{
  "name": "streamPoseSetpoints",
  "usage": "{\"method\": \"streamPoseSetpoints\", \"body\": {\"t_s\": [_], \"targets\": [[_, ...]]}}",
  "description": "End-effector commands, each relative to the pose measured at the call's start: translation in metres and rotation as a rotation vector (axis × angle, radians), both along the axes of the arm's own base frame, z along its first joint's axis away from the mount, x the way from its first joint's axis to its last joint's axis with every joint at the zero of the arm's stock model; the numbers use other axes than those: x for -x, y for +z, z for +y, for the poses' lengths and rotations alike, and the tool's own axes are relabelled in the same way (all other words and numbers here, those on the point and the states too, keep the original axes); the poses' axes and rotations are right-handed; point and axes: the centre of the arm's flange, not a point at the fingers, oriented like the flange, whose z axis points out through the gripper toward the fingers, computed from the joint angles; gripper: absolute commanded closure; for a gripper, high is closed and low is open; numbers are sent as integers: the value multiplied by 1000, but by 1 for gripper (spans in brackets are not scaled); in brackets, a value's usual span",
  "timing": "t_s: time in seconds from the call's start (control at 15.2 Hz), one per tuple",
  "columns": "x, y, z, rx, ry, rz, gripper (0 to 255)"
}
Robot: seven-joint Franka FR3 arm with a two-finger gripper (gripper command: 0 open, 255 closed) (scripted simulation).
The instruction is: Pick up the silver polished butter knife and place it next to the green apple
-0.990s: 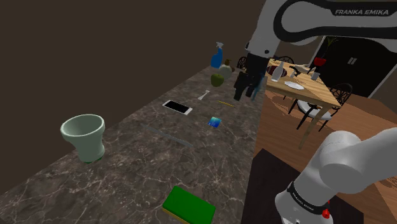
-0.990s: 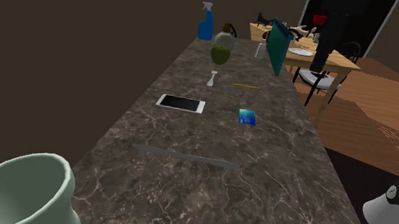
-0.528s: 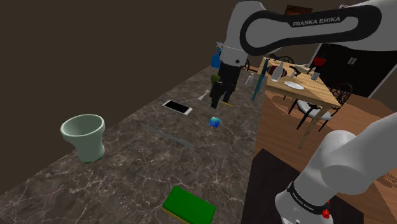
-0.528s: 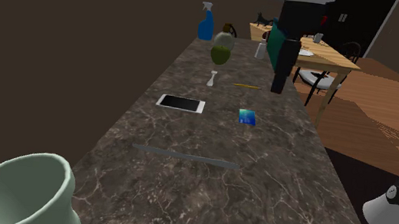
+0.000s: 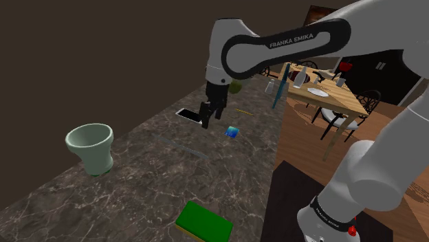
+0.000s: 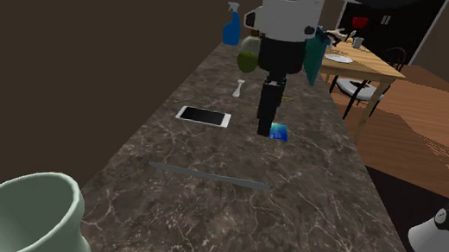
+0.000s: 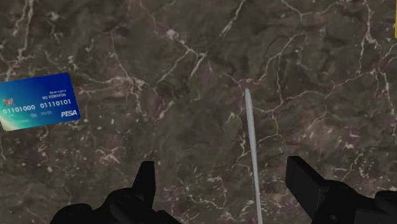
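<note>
Dark marble counter (image 5: 137,185) runs long and narrow, with a wall along one side and a drop to the floor on the other. The knife (image 6: 208,176) lies flat on a bare stretch, well apart from both edges. The phone (image 6: 203,116), card (image 7: 38,102) and apple (image 6: 248,62) sit farther along. The gripper (image 7: 222,172) hangs near the card, fingers spread wide, with nothing between them

My arm (image 5: 275,47) rises from its base, bends over and reaches down above the worktop (image 5: 137,185), about halfway between its two long edges. I see the gripper (image 5: 205,122) hanging above the surface, pointing straight down. Its two fingers (image 7: 145,184) stand wide apart, touching nothing.
</note>
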Motion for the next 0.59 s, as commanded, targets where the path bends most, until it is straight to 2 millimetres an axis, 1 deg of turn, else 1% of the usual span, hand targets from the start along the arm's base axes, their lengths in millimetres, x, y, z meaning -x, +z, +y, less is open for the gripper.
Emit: {"method": "streamPoseSetpoints", "body": {"t_s": [0.0,0.4,0.46,0.53], "targets": [[-13,-15,20,10,32,2,0],[-49,-59,82,41,124,7,0],[-54,-65,90,45,137,7,0],[-53,-71,90,45,137,7,0]]}}
